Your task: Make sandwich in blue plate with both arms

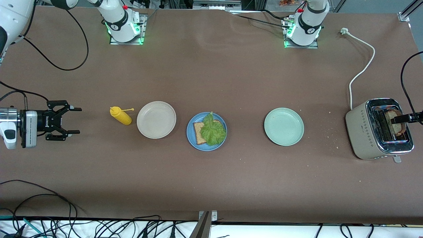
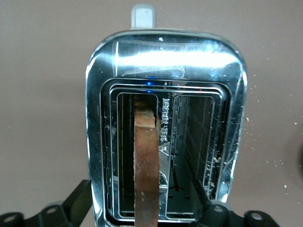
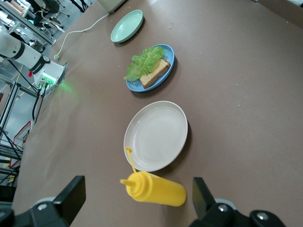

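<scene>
The blue plate (image 1: pixel 190 138) lies mid-table and holds one brown bread slice (image 1: pixel 198 133) with a ruffled lettuce leaf (image 1: pixel 213 131) on it. They also show in the right wrist view: plate (image 3: pixel 142 88), bread (image 3: pixel 154 73), lettuce (image 3: pixel 141 62). A second bread slice (image 1: pixel 395 119) stands in a slot of the toaster (image 1: pixel 363 129). My left gripper (image 1: pixel 405 118) hangs over the toaster; in its wrist view the gripper (image 2: pixel 149 198) is open, its fingers wide on either side of the slice (image 2: pixel 146 156). My right gripper (image 1: pixel 78 120) is open and empty, near the yellow bottle.
A yellow squeeze bottle (image 1: pixel 121 116) stands upright beside a beige plate (image 1: pixel 156 119), toward the right arm's end. A pale green plate (image 1: pixel 284 126) sits between the blue plate and the toaster. A white power cord (image 1: pixel 363 71) runs from the toaster toward the bases.
</scene>
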`<act>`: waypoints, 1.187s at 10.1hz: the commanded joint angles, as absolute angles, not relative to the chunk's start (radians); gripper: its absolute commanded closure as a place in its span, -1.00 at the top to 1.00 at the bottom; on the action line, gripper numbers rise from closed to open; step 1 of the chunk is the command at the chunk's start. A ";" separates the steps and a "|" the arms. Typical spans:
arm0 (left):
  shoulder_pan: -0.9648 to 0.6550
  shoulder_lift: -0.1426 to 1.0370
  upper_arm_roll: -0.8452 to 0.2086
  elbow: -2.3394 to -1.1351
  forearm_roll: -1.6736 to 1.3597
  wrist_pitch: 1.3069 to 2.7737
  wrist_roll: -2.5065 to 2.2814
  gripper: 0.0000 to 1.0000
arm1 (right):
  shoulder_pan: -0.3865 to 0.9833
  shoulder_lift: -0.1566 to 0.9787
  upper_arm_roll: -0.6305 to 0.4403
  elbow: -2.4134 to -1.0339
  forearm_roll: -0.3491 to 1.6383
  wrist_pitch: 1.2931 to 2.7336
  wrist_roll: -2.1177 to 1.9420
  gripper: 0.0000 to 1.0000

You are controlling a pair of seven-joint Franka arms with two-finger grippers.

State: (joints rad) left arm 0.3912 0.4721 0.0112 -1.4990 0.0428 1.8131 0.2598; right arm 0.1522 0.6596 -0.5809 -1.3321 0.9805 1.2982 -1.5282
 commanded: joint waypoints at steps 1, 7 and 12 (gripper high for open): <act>0.399 0.497 0.003 -1.466 0.090 1.812 0.297 -0.03 | 0.199 0.606 -0.591 -1.316 0.890 1.287 -1.326 1.00; 0.399 0.477 0.003 -1.462 0.094 1.804 0.371 -1.00 | 0.304 0.481 -0.522 -1.290 0.648 1.371 -0.888 1.00; 0.397 0.290 -0.015 -1.413 0.077 1.525 0.371 -1.00 | 0.187 0.183 -0.034 -1.526 0.048 1.523 -0.148 1.00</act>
